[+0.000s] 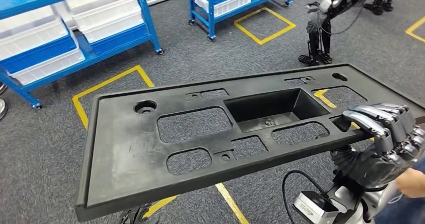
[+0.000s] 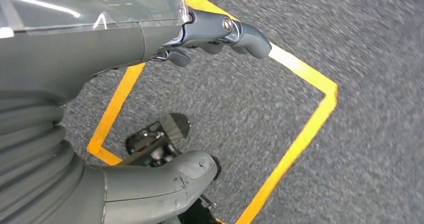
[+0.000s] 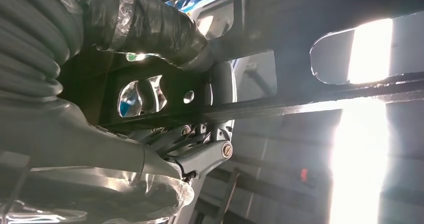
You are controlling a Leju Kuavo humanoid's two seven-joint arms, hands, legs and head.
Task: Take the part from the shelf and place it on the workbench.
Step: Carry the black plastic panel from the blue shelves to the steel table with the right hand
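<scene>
The part (image 1: 125, 149) is a long black plastic panel with a recessed tray and several cut-outs. It hangs level above the carpet, across the head view. My right hand (image 1: 386, 129) grips its right end, fingers curled over the top edge. In the right wrist view the panel's underside (image 3: 325, 3) passes between that hand's (image 3: 75, 134) thumb and fingers. My left hand (image 2: 75, 48) hangs over the floor, with fingers and thumb apart and nothing between them.
Blue shelves with white bins (image 1: 60, 38) stand at the back left, and another rack (image 1: 225, 3) behind. A second robot (image 1: 326, 23) stands at the back right. A person's hand (image 1: 413, 181) reaches in at the lower right. Yellow tape squares (image 1: 108, 83) mark the grey carpet.
</scene>
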